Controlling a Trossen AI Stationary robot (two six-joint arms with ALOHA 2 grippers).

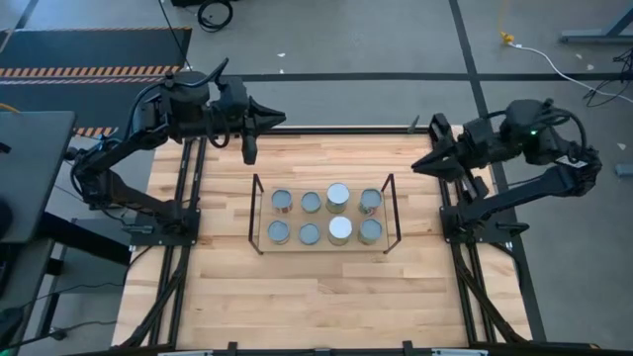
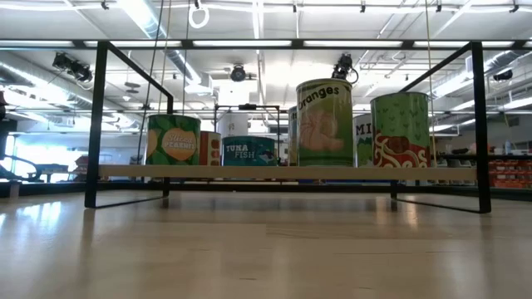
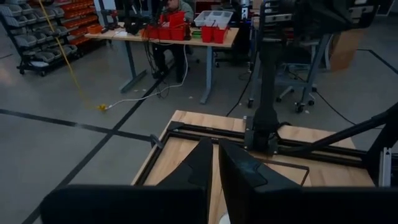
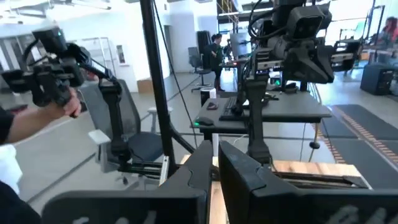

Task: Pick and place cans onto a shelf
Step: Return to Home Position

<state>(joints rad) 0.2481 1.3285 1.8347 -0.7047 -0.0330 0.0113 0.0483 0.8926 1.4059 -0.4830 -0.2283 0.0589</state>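
Observation:
The black wire shelf (image 1: pixel 255 213) stands in the middle of the wooden table. Eight cans stand upright on it in two rows of four, among them a white-topped can (image 1: pixel 339 229) in the near row and another pale-topped one (image 1: pixel 338 196) behind it. The low view shows them on the shelf's board (image 2: pixel 249 172): a tall "Oranges" can (image 2: pixel 324 123), a "Tuna Fish" can (image 2: pixel 249 151), a green peaches can (image 2: pixel 173 139). My left gripper (image 1: pixel 275 120) hangs shut and empty over the table's far left edge (image 3: pixel 216 174). My right gripper (image 1: pixel 420 165) is shut and empty at the right edge (image 4: pixel 214 168).
A black metal frame (image 1: pixel 188 227) edges the table on both sides and at the far edge. Bare wood (image 1: pixel 316 297) lies between the shelf and the near edge. People show in the room beyond, one holding a hand-held device (image 4: pixel 50 74).

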